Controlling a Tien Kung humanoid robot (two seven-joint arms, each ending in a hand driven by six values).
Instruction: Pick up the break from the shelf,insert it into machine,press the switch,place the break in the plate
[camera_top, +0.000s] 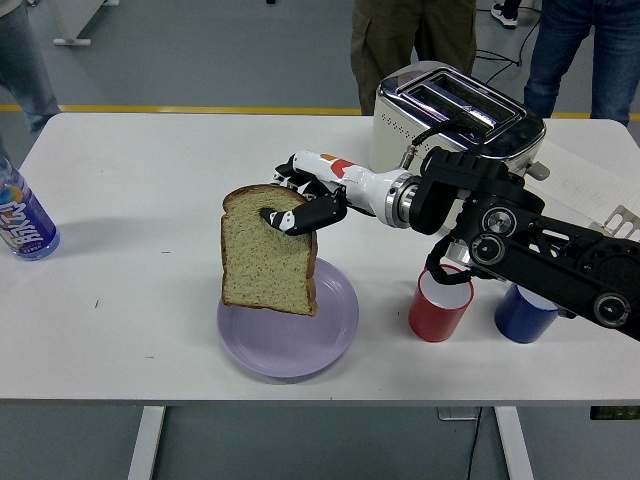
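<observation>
Head view: the last step is in hand, setting the bread on the plate. The right hand (300, 205) reaches in from three o'clock, its fingers (285, 217) curled tight on the top edge of the bread slice (265, 252), thumb on the face toward the camera and the rest behind. The slice hangs upright, slightly tilted, with its lower edge over the ten o'clock part of the purple plate (330, 335); whether it touches the plate I cannot tell. The next move, as I judge it, calls for lowering and tipping the slice flat, then loosening the fingers. The toaster (455, 110) stands at one o'clock on the table (140, 200), its slots empty. A red cup (440, 305) sits just right of the plate. The left hand is out of sight.
</observation>
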